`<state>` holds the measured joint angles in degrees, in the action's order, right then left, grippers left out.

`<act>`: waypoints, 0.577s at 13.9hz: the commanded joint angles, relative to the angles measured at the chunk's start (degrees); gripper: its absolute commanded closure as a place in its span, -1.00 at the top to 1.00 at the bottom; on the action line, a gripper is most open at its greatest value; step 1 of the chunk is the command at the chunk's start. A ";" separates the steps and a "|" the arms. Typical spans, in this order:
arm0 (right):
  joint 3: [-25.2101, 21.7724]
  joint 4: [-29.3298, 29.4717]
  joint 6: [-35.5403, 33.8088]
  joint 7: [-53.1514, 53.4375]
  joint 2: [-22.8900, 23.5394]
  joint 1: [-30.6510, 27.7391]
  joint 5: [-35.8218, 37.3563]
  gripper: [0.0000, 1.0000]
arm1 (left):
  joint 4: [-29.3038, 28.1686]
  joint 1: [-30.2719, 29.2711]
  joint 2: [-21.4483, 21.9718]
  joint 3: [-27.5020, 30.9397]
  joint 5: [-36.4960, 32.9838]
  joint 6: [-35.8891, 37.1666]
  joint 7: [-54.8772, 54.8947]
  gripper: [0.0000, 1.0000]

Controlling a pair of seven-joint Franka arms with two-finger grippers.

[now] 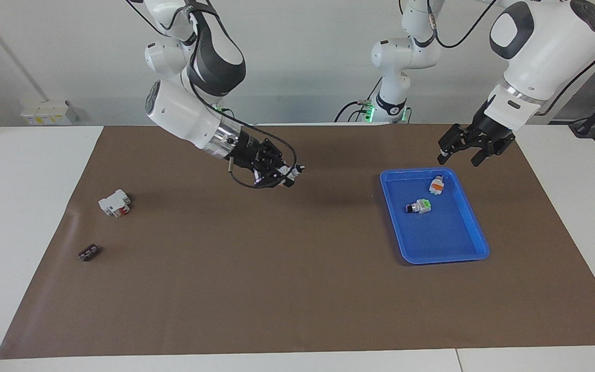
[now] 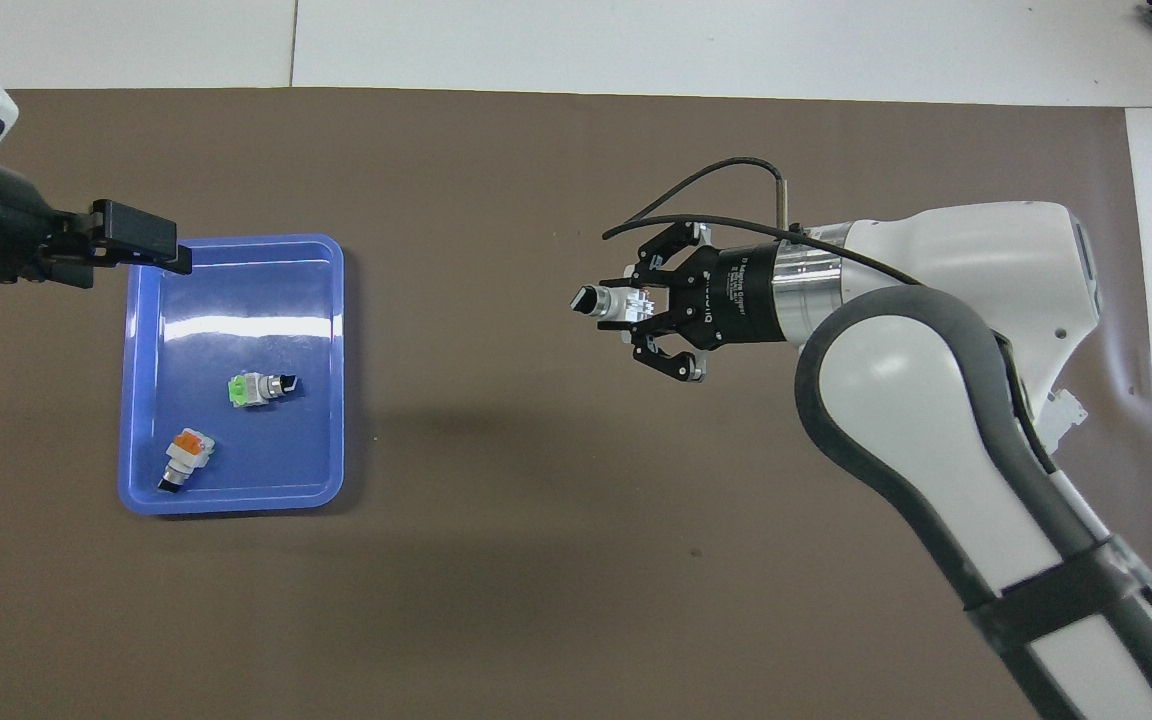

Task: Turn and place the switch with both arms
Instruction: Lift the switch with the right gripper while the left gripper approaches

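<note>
The right hand, clamped on a switch, carries it above the worktop; handover, turning and placing remain (left hand apart, waiting).

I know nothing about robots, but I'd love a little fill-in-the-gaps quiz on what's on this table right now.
1. The right gripper is shut on a small white switch with a ____ knob, up over the mat.
2. The blue tray holds ____ switches.
3. In the tray, the switch with the orange end lies ____ to the robots than the switch with the green end.
4. The left gripper hangs over the tray's edge with its fingers ____.

Missing words: black; two; nearer; open
</note>
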<state>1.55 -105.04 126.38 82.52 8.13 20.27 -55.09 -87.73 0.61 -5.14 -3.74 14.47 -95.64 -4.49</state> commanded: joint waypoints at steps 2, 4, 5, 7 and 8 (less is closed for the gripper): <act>1.00 0.10 8.60 1.07 0.48 5.73 -0.98 -1.00 | -4.10 -0.43 2.32 -0.04 11.77 -0.16 0.10 0.88; 1.00 0.01 10.11 1.07 0.57 6.88 -1.07 -1.00 | -6.04 -0.26 3.37 -0.13 18.28 -0.25 0.18 0.77; 1.00 0.01 10.38 1.07 0.57 7.06 -1.07 -1.00 | -7.35 0.09 4.08 -0.13 21.10 -0.33 0.10 0.69; 1.08 0.01 10.99 1.24 0.66 7.24 -1.07 -1.00 | -10.86 0.62 5.83 -0.39 25.59 -0.94 0.18 0.46; 1.08 0.01 11.00 1.16 0.66 7.24 -1.07 -1.00 | -12.79 0.71 6.45 -0.57 28.39 -1.91 0.45 0.36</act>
<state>2.49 -105.02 136.31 83.52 8.76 27.69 -55.11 -94.35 0.75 -2.48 -4.42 38.43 -95.61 -4.49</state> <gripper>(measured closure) 0.652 0.207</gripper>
